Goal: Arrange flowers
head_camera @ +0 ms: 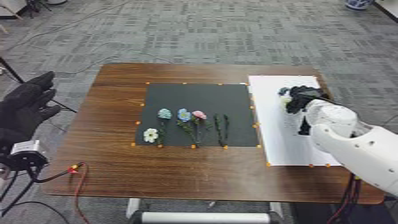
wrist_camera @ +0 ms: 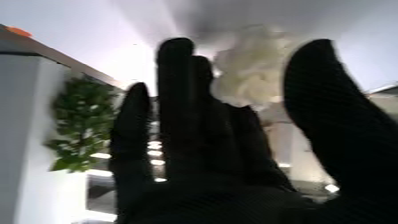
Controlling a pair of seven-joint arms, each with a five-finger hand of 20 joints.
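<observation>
Right hand (head_camera: 306,96) over the far part of the white board (head_camera: 290,142), right side of the counter (head_camera: 107,175). Fingers straight, wide of the thumb; pale bloom (wrist_camera: 250,67) between them in the wrist view. Can't tell if it's gripped. Dark blue bloom (head_camera: 283,91) just beside the hand.

Risks: closing on the petals instead of the stem could crush or bend the bloom; a sideways sweep could knock the blue one askew, since they sit so near each other. A loose pinch might let the stem roll.

Direction: stem of the pale bloom is hidden, so its long axis can't be told. On the black mat (head_camera: 231,92), teal flower (head_camera: 164,114), blue flower (head_camera: 184,115) and pink flower (head_camera: 199,115) point blooms far, stems near, long axes roughly near-far. Green sprigs (head_camera: 220,131) run the same way, to their right. White flower (head_camera: 150,134) at near left, stem unclear.

Left hand (head_camera: 27,107) off the counter's left side, fingers spread, holding nothing.
</observation>
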